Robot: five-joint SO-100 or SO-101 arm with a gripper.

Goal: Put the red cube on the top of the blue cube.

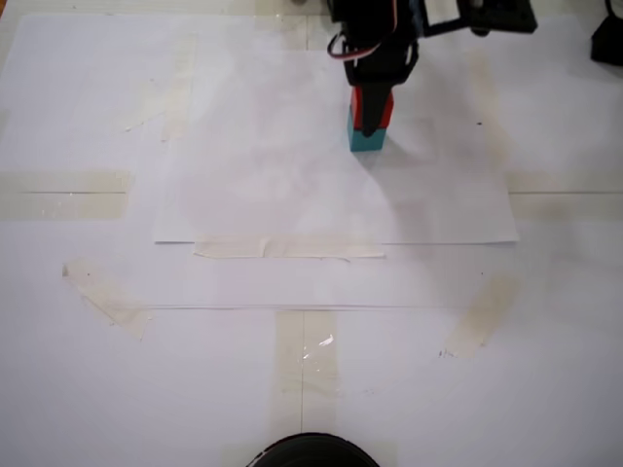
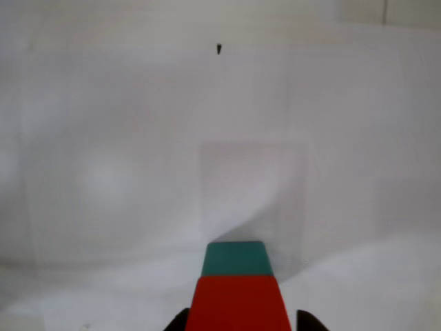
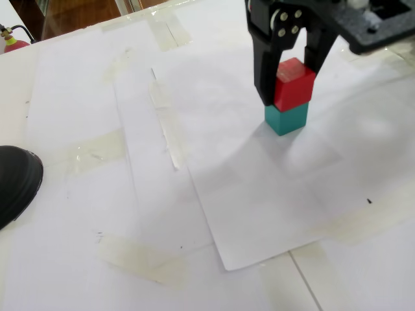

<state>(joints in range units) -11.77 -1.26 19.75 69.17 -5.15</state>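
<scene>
The red cube (image 3: 294,83) sits on top of the blue cube (image 3: 286,118), which rests on a white paper sheet (image 3: 259,188) taped to the worktop (image 3: 78,214). The black pincer (image 3: 290,83) reaches down from above and grips the red cube, with one finger on each side. In the wrist view, the red cube (image 2: 238,303) fills the lower centre, and the blue cube (image 2: 236,258) shows just beyond it.
</scene>
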